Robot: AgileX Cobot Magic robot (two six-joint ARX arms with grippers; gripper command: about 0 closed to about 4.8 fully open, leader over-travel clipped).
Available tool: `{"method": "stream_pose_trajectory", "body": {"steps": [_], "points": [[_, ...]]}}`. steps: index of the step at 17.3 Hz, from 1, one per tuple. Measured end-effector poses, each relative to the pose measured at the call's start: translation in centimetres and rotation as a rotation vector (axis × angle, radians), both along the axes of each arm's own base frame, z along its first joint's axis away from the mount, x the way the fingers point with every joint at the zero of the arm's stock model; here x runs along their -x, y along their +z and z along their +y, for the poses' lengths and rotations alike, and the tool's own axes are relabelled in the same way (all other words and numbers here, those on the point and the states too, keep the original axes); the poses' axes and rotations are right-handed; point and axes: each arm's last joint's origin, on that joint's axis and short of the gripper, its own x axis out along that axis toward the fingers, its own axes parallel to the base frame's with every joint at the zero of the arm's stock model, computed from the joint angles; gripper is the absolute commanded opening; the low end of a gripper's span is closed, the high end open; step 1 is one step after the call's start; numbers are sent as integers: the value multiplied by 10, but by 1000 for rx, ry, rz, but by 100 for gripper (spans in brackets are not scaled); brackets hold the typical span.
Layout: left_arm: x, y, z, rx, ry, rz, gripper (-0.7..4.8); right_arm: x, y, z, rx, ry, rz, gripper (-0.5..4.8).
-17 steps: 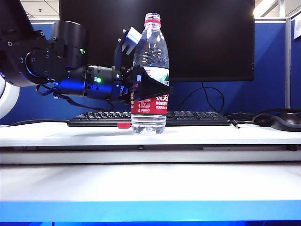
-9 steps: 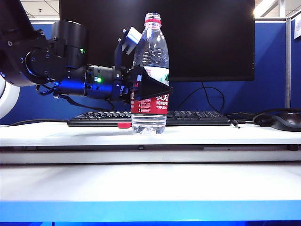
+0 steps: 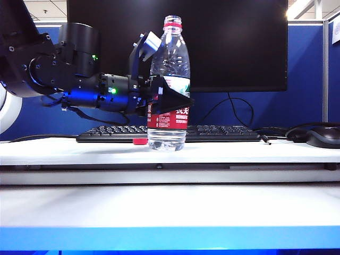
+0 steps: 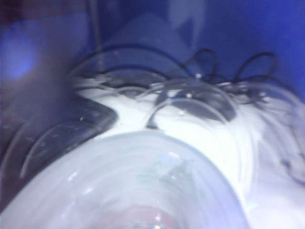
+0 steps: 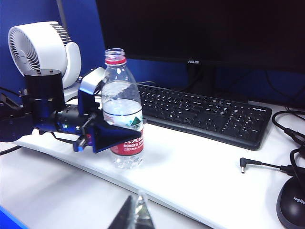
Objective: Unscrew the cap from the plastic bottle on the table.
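Cap (image 3: 139, 141) status: off the neck, as I read it. A small red piece lies on the tabletop (image 3: 239, 151), below the left end effector (image 3: 164, 93) and just beside the bottle's base. The plastic bottle (image 3: 170, 58) stands upright with its mouth open; only the thin red ring remains on the neck.

Left end effector is clamped across the bottle's labelled middle, one finger in front and one behind. The left wrist view is filled by blurred clear plastic, too smeared to add anything. Right end effector (image 5: 136, 212) hangs well apart from the bottle, tips pressed together and empty.

Judgement: the unscrewing itself looks done and I am at the closing step. Next move calls for letting go of the bottle without tipping it: spread the fingers evenly, then back straight out.

Surroundings: keyboard (image 3: 223, 133) just beyond the gripped bottle, monitor (image 3: 228, 42) behind it, fan (image 5: 38, 45) behind the left arm. A mouse (image 3: 324, 136) and a loose cable plug (image 5: 248, 162) lie far over toward the right arm's side. The keyboard edge and the loose cap are the closest things to the retreat path.
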Motion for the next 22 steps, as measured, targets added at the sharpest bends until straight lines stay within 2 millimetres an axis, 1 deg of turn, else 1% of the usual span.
{"method": "stream_pose_trajectory", "body": {"steps": [1, 2, 3, 6, 10, 11, 13, 22], "points": [[0, 0, 0, -3, 8, -6, 274, 0, 0, 0, 0, 0, 0, -6], [0, 0, 0, -3, 9, -7, 317, 0, 0, 0, 0, 0, 0, -6], [0, 0, 0, -4, 9, -9, 336, 0, 0, 0, 1, 0, 1, -6], [0, -5, 1, -24, 17, 21, 341, 0, 0, 0, -4, 0, 3, -6], [0, -5, 1, -26, 21, 23, 346, 0, 0, 0, -17, 19, 11, -6], [0, -5, 1, -26, 21, 23, 371, 0, 0, 1, -17, 22, 11, -6], [0, -5, 1, -26, 21, 23, 477, 0, 0, 1, -17, 22, 11, -6], [0, -5, 1, -6, 2, 61, 479, 0, 0, 1, -17, 22, 11, -6]]}}
